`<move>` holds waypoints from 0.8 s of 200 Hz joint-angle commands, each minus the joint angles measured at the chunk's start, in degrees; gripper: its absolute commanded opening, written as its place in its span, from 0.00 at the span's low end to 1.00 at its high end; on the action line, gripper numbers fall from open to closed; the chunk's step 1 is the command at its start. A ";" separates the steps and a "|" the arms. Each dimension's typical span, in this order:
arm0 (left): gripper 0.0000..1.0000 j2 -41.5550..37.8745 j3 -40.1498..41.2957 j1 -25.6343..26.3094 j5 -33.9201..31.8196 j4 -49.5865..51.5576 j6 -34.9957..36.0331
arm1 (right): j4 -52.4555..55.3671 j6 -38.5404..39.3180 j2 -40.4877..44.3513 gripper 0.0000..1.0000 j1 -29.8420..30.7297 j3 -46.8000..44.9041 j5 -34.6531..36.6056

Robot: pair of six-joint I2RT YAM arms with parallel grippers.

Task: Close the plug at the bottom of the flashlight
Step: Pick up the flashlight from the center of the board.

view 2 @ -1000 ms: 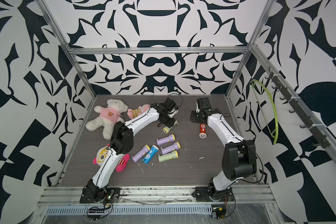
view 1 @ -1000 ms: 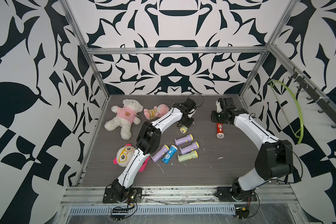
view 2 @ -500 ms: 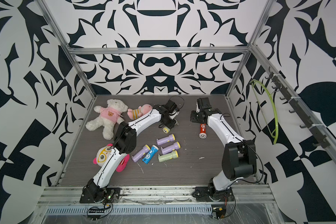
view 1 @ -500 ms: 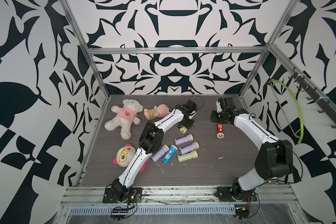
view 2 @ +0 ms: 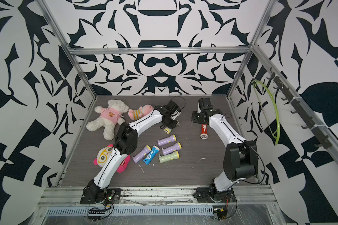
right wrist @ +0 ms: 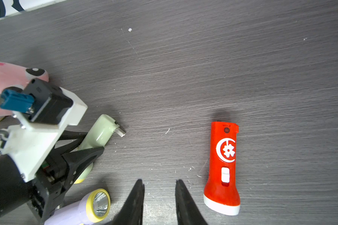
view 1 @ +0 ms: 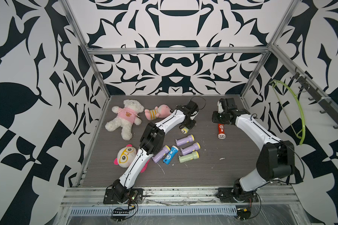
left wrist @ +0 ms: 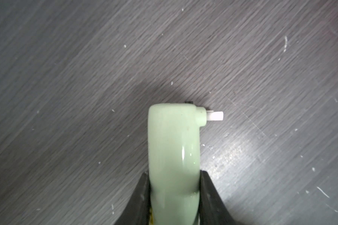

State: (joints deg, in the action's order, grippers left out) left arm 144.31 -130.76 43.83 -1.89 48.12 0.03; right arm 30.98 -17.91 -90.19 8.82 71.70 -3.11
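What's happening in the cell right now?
The left gripper is clamped on a pale green flashlight toward the back of the table. Its white plug sticks out sideways from the base, not yet closed. The right gripper is open and empty, poised beside a red flashlight lying flat. A cluster of five more flashlights lies nearer the front.

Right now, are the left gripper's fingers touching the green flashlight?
Touching. The left wrist view shows both left fingers pressed against opposite sides of the green flashlight, with no gap on either side.
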 commanded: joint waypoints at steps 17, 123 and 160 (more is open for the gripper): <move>0.00 -6.20 6.46 0.20 -0.13 -4.70 2.40 | -1.10 -0.57 1.83 0.28 -0.21 -0.33 -0.76; 0.00 -40.29 42.30 -0.14 1.95 -31.94 8.10 | -2.56 1.24 5.73 0.23 -0.21 -0.87 -7.50; 0.00 -52.27 54.38 -2.71 7.79 -40.74 7.61 | -10.13 2.84 8.62 0.23 -0.21 -2.62 -18.43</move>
State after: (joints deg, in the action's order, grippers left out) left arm 98.83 -82.74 43.07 0.38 15.46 7.33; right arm 27.62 -16.75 -84.40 8.71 69.63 -12.47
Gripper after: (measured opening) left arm 0.352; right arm 0.227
